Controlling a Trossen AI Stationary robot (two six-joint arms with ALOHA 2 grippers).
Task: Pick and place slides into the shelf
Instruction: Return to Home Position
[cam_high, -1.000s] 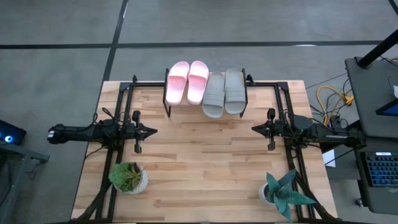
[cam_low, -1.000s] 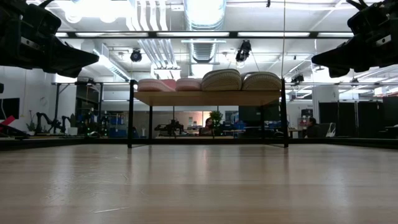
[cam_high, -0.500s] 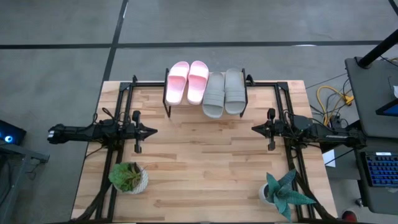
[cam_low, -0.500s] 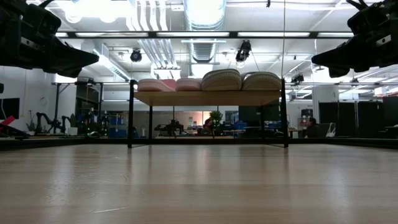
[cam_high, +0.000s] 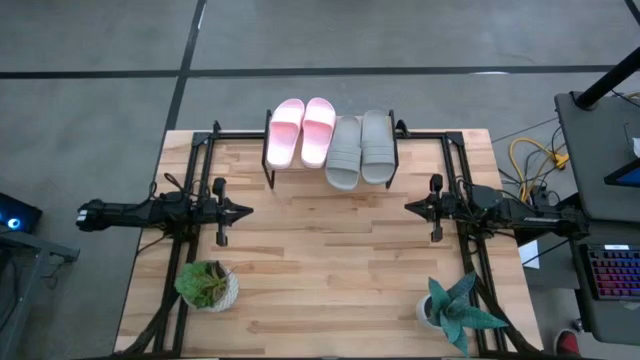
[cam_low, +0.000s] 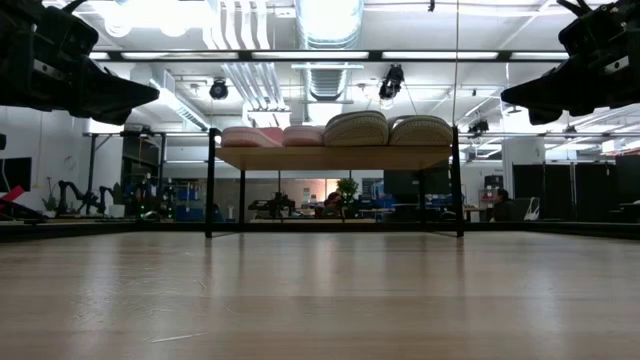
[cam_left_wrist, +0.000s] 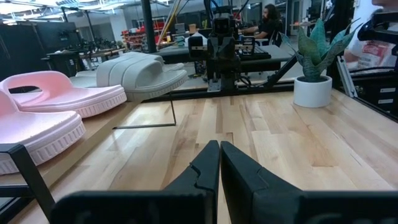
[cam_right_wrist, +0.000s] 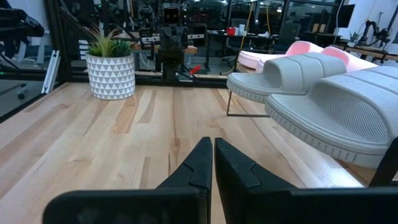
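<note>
The left gripper (cam_high: 243, 210) and right gripper (cam_high: 411, 207), mid-frame at opposite table edges, are fully closed and empty, which the wrist views confirm. All four slides (cam_high: 318, 130) rest on the shelf (cam_low: 335, 157) at top centre. Nothing on the table has moved since the earlier frame.

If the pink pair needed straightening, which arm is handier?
Likely the left: the pink slides lie on the shelf at its end nearer the left gripper, while the right gripper is nearer the grey slides. Both grippers are shut.
</note>
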